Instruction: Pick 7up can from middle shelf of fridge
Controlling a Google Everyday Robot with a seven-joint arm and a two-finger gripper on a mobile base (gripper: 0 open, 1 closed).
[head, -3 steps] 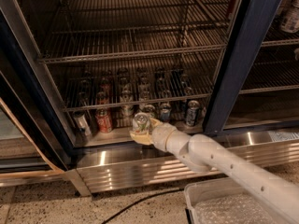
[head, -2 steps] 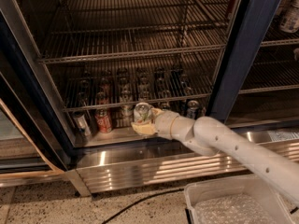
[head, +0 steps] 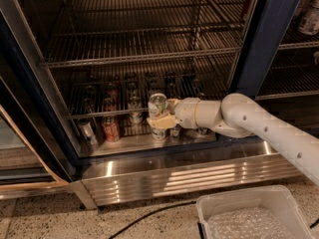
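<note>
The fridge stands open, with dark wire racks above. My gripper reaches in from the right and is shut on the 7up can, a pale silver can with green print. It holds the can upright a little above the shiny bottom shelf, in front of the back rows of cans. Another pale can stands on the shelf right below the gripper.
A red can and a tilted silver can stand on the shelf to the left. More cans stand behind the held one. The ribbed steel base panel lies below. A white bin and a black cable are on the floor.
The arm has drawn up and toward the fridge front, and the 7up can in the gripper now sits higher above the shelf than a second ago.
</note>
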